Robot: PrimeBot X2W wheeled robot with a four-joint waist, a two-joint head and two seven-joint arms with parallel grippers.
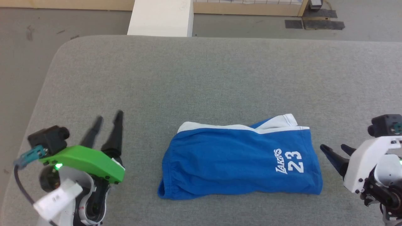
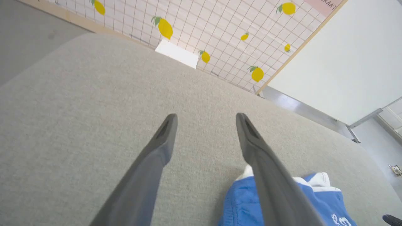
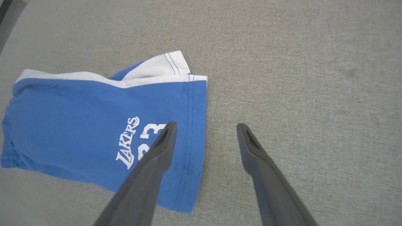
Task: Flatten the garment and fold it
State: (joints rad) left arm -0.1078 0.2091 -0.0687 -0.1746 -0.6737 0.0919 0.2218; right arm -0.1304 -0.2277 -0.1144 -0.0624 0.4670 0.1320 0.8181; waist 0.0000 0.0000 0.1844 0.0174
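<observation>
From the head view, we see the blue basketball shorts [image 1: 232,163] lying doubled over near the front middle of the grey tabletop [image 1: 220,78]. The gathered waistband is at the left, the hem is at the right, and a white stripe runs along the far edge. The white "LAKERS 23" lettering sits near the hem. The left tool [image 1: 109,116] stands to the left of the shorts and apart from them, its two fingers spread and holding nothing. The right tool [image 1: 332,146] is just beside the hem, also spread and empty.

In the left wrist view, the left tool [image 2: 205,117] is wide apart above bare tabletop [image 2: 78,110], with the shorts [image 2: 241,201] low on the right. Beyond the tabletop stands a lemon-patterned wall [image 2: 220,28].

In the right wrist view, the right tool [image 3: 205,127] is wide apart. One finger crosses the shorts [image 3: 62,125] at the numerals, though we cannot tell whether it touches them. The other finger is over bare tabletop [image 3: 298,62].
</observation>
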